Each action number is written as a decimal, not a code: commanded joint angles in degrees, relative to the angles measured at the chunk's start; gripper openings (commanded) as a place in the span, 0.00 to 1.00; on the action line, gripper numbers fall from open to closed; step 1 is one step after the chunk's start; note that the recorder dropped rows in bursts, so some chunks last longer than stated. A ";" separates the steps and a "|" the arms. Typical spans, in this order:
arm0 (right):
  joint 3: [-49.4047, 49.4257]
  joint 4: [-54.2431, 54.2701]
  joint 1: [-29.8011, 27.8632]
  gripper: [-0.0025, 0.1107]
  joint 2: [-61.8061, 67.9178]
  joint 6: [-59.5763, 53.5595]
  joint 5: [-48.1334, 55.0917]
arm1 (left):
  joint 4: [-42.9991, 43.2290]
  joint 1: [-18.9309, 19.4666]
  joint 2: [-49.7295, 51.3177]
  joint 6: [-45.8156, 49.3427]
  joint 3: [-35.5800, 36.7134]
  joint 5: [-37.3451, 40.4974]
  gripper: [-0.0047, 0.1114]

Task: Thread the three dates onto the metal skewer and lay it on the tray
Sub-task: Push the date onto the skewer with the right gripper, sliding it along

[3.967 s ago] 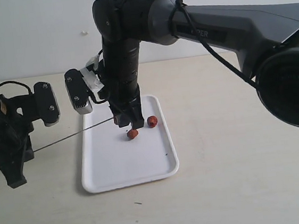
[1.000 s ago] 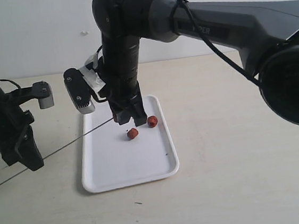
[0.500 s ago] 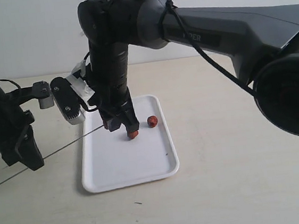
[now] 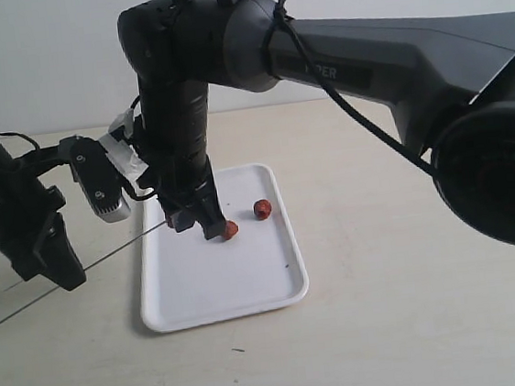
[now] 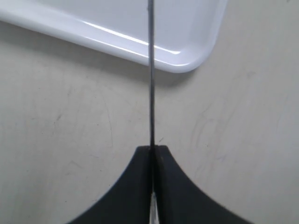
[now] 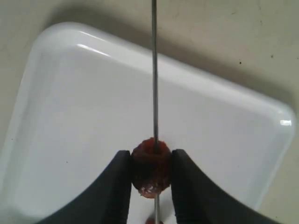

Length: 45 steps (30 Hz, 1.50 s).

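Note:
In the right wrist view my right gripper point(image 6: 151, 155) is shut on one date point(image 6: 150, 169), and the metal skewer point(image 6: 154, 74) runs straight through that date above the white tray point(image 6: 70, 116). In the exterior view this gripper point(image 4: 194, 222) hangs over the tray point(image 4: 222, 289) and hides the held date. Two more dates point(image 4: 231, 230) point(image 4: 262, 209) lie on the tray beside it. My left gripper point(image 4: 51, 263) point(image 5: 152, 149) is shut on the skewer point(image 4: 107, 256) point(image 5: 151, 70) off the tray's left edge point(image 5: 187, 58), holding it slanted towards the right gripper.
The pale table point(image 4: 417, 305) stretches wide to the right of the tray. A short dark scratch point(image 4: 239, 349) marks it in front of the tray, and a dark speck point(image 4: 286, 265) sits on the tray. The right arm point(image 4: 380, 46) spans the back.
The right gripper has moved left along the skewer, away from the two loose dates, so the rod now reaches further through its jaws. The left gripper has shifted only slightly.

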 commanded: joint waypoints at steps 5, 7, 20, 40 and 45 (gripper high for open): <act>-0.03 0.52 1.83 0.27 -0.63 0.29 0.07 | -1.75 0.02 -0.04 -0.22 -0.43 -1.23 0.04; -0.03 0.52 2.38 0.27 -0.63 0.25 -0.11 | -1.89 0.02 -0.04 -0.22 -0.43 -1.36 0.04; -0.03 0.43 2.96 0.39 -0.63 0.54 -1.55 | -3.45 0.02 -0.04 -0.22 -0.43 -1.46 0.04; -0.03 -11.05 2.30 0.55 -7.56 15.97 1.28 | -3.44 0.02 -0.04 -0.14 -0.43 -3.12 0.04; -0.03 -10.81 -0.48 0.55 -10.07 27.30 1.28 | -7.03 0.02 -0.04 -0.14 -0.43 -5.07 0.04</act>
